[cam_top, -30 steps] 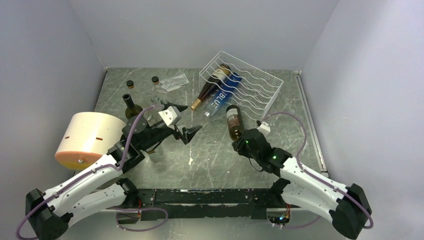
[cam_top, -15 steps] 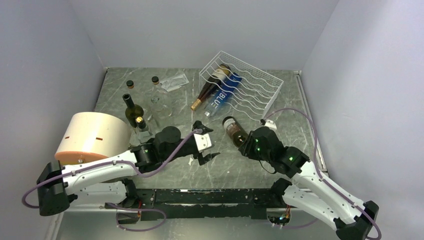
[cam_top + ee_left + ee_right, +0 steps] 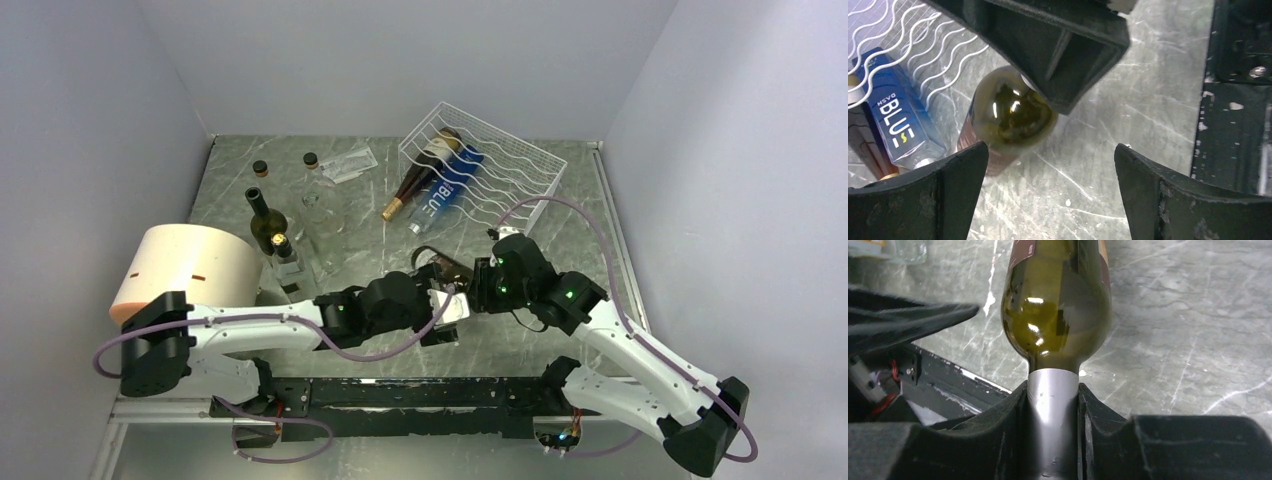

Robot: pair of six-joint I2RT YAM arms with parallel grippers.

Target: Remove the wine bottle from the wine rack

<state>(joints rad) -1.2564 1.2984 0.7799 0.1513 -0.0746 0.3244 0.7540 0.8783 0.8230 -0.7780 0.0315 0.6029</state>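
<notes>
— One bottle off, then?
— Yes. Your right claw is clamped on the wine bottle at the neck, over the bench and apart from the wine rack. The body points toward your left claw (wide open, empty), just ahead of it. Two lie racked: one wine, one blue.

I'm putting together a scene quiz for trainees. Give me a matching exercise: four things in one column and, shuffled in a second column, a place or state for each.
Things
1. right gripper
2. left gripper
3. blue bottle
4. cream cylinder

Places or states
A. lying in the wine rack
B. open, holding nothing
C. on the left side of the table
D. shut on the neck of the wine bottle

Pairs: 1-D, 2-B, 3-A, 4-C
</notes>
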